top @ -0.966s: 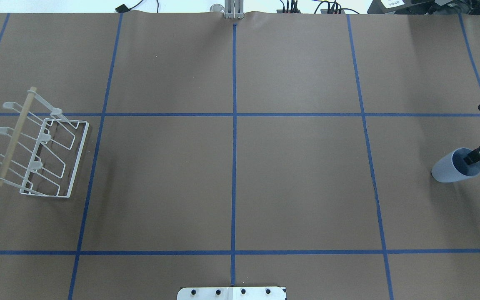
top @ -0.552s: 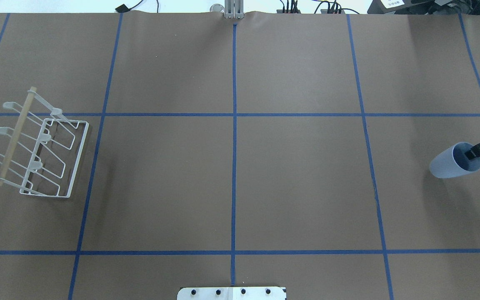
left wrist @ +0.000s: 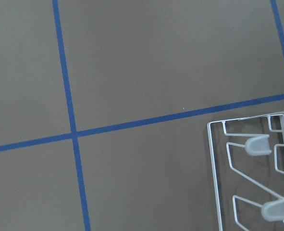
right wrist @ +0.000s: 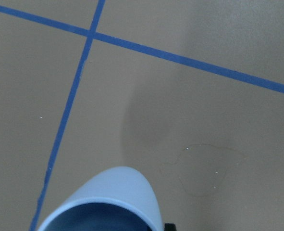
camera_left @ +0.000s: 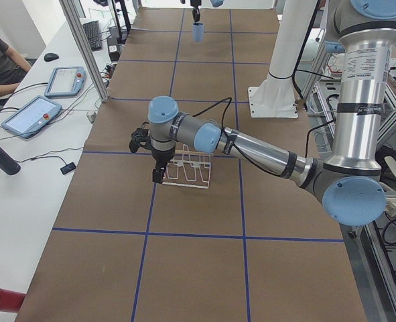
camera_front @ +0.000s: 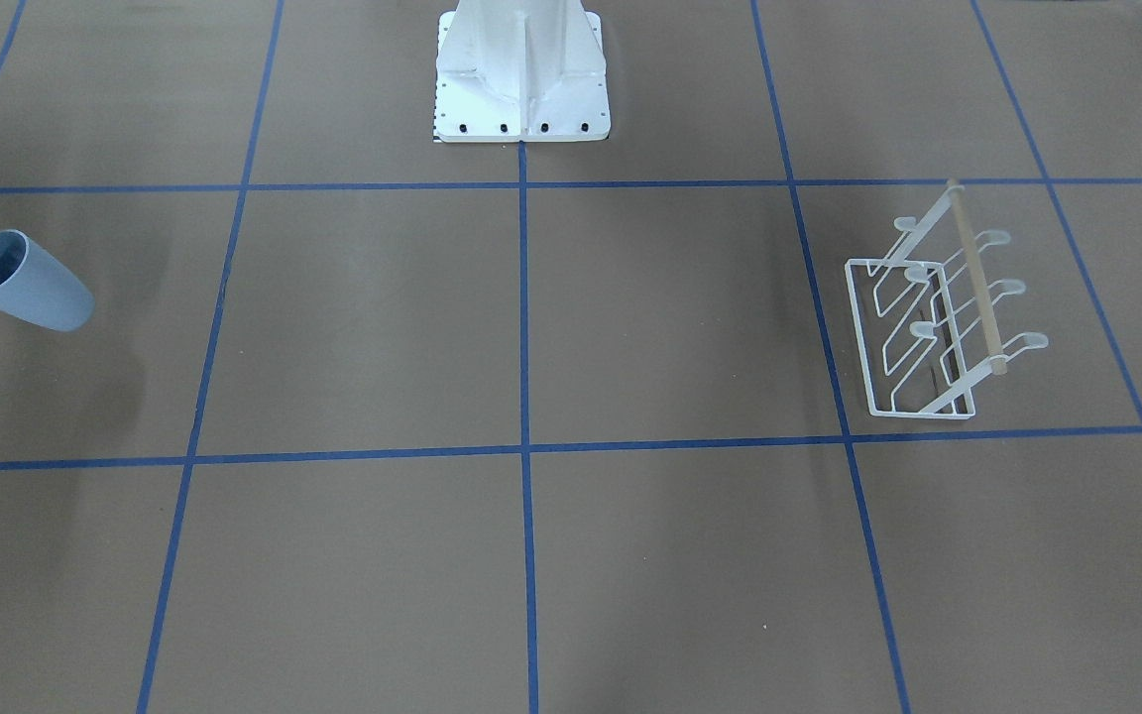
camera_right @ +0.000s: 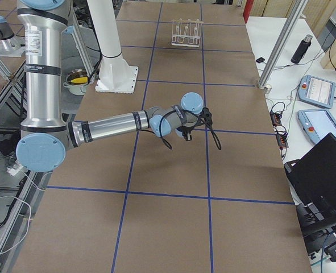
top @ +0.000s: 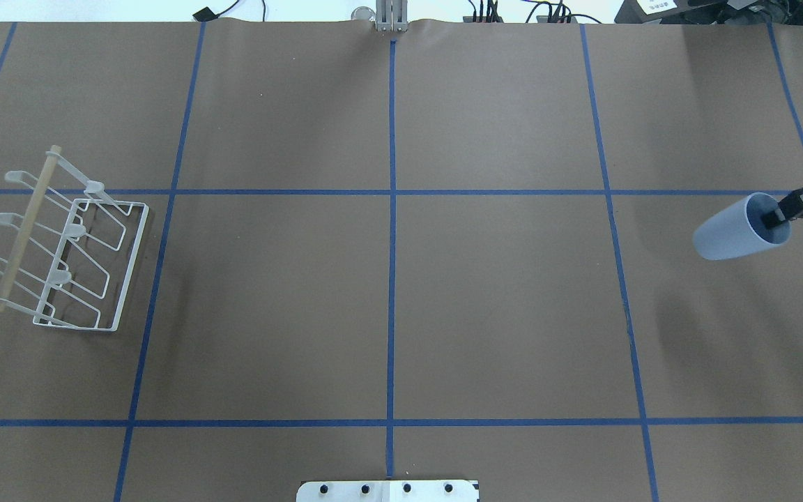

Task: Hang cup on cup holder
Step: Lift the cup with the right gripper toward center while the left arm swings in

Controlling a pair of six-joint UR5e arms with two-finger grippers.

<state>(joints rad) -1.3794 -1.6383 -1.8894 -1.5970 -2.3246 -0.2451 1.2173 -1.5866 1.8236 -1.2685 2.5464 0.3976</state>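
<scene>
1. At the far left, beyond the overhead view's edge, the left gripper (camera_left: 157, 176) hangs near the outer end of the cup holder. I cannot tell whether its fingers are spread or pressed together.
2. The cup holder (top: 75, 229) stands on the brown-papered table (top: 499, 293), in the left column of blue-taped squares. Its wooden rod (top: 26, 228) runs along the side nearer the table's end, and rounded pegs stick out on both sides of the rod.
3. The white pedestal base (top: 387, 490) sits at the middle of the robot's edge of the table.
4. The cup (top: 732, 237) is at the far right, well apart from the cup holder. It is tilted, with its narrow base towards the table's middle and its open mouth towards the right edge. It is lifted off the paper, and its shadow lies apart from it on the table.
5. The right gripper (top: 772, 219) has one finger (top: 799, 203) reaching into the cup's mouth. The other finger is hidden, but the cup hangs from the gripper, pinched at the rim
</scene>
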